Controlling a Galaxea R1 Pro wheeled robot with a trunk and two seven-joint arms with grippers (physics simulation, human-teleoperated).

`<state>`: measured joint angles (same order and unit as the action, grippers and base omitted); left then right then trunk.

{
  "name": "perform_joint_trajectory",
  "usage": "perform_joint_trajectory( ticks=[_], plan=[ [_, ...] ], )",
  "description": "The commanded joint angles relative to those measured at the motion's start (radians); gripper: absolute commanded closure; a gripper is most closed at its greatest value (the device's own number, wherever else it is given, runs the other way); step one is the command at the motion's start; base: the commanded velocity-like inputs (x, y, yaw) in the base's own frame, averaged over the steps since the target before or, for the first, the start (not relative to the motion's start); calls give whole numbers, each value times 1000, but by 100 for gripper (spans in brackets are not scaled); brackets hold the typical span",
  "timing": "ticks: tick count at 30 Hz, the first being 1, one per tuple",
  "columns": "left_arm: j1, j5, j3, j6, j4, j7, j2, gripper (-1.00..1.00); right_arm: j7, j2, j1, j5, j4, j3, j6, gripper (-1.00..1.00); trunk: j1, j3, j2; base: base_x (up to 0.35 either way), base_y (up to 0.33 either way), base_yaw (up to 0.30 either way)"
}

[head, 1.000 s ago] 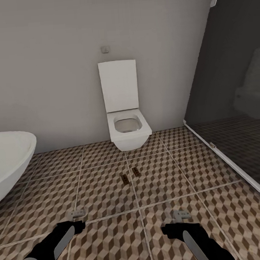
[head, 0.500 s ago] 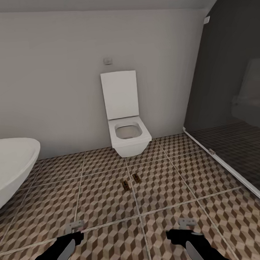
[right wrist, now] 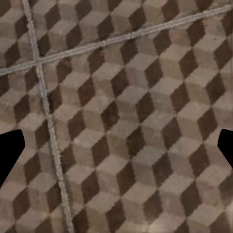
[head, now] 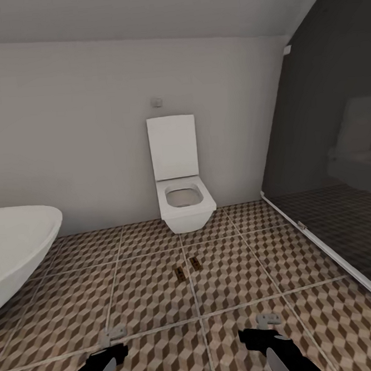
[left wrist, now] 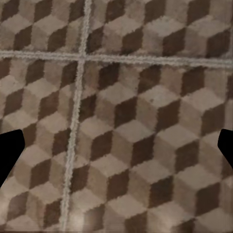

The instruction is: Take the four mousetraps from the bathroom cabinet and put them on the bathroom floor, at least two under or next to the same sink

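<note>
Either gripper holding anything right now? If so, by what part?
Nothing held. Left gripper and right gripper both have jaws spread wide over bare floor. Two mousetraps lie on the tiles before the toilet.

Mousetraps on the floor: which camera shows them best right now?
The head view: two mousetraps lie side by side on the floor before the toilet. Both wrist views look at patterned tiles, with none there.

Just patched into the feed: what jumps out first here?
The white toilet with its lid up stands against the far wall, centre of the head view. On the cube-pattern bathroom floor in front of it lie two mousetraps, side by side. A white basin juts in at left, dark shower glass at right.
</note>
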<state>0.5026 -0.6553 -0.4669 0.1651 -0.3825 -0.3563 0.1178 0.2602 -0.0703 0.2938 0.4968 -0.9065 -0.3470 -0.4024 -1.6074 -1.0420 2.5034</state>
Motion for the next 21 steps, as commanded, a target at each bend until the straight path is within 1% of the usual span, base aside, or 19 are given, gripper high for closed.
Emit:
perform_joint_trajectory(
  ticks=[1,6,16,21],
  plan=[
    [0,-6,-8,4,-3,-8,1,-100,10,-1,1,11,-2,-5,-2,-100,1,3,0,0,0,0],
    [-1,-7,-9,-60,64,-7,-12,-100,11,-1,1,11,0,-5,1,-100,3,22,-1,0,0,0],
    [-2,-8,-9,-113,102,-7,-17,-100,11,-1,1,12,3,-6,3,-100,7,61,-3,0,0,0],
    [-6,-9,-9,-128,114,-7,-17,-100,10,0,1,12,7,-6,4,-100,26,77,-38,0,0,0]
  ],
)
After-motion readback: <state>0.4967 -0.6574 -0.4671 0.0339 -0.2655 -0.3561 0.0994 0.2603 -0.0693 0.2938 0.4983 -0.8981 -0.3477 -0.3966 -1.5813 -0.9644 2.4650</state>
